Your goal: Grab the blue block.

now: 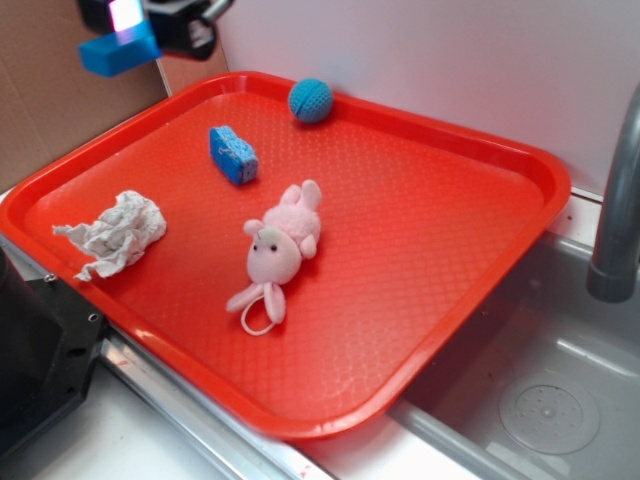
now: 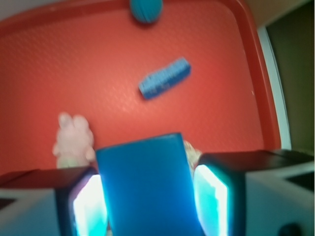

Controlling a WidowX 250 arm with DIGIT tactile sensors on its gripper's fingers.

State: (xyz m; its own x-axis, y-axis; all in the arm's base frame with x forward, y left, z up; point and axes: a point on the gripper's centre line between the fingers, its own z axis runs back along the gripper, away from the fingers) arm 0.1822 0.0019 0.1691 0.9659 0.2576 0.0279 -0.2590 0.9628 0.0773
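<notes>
While its 2 fingers clamp the blue block (image 2: 145, 189), the gripper (image 2: 147, 196) hangs high above the red tray (image 1: 480, 300).

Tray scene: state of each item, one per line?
blue block: held between the gripper's pads, lifted above the tray
gripper: shut on the block
blue sponge: lying on the tray, untouched
teal ball: resting against the tray's far rim
pink plush toy: lying mid-tray
white cloth: crumpled, near the left rim
red tray: flat beside the sink

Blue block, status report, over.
Claw shut on blue block, held high above the red tray. Speckled sponge chunk, teal ball, pink plush lie below, clear.
</notes>
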